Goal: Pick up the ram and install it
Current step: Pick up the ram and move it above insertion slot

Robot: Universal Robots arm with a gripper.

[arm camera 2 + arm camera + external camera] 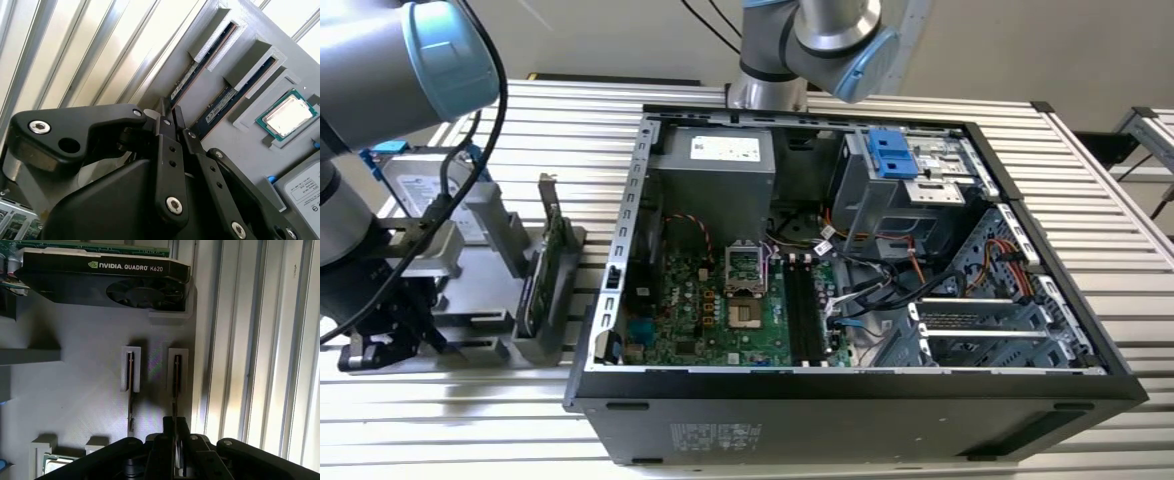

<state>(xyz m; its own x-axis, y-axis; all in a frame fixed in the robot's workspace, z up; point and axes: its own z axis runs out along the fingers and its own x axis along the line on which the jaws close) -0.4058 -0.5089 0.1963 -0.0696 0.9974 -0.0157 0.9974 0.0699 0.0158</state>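
Two ram sticks stand on edge in the slots of a grey holder [75, 390]. In both wrist views my black gripper [170, 111] [175, 426] is down over the end of one ram stick [197, 67] [176, 380]. Its fingers are drawn together on that stick's thin edge, and the stick still sits in its slot. The other ram stick [232, 97] [130, 385] stands free beside it. In the exterior view the gripper [374, 345] hangs low at the left, well apart from the open computer case [854, 385] and its black motherboard slots [803, 315].
On the holder a graphics card [105, 275] [547, 262] stands upright beyond the sticks, with a processor chip [286, 116] and a silver hard drive [306, 192] [434, 185] close by. A slatted metal table [454, 430] carries everything. Another arm's base [814, 40] rises behind the case.
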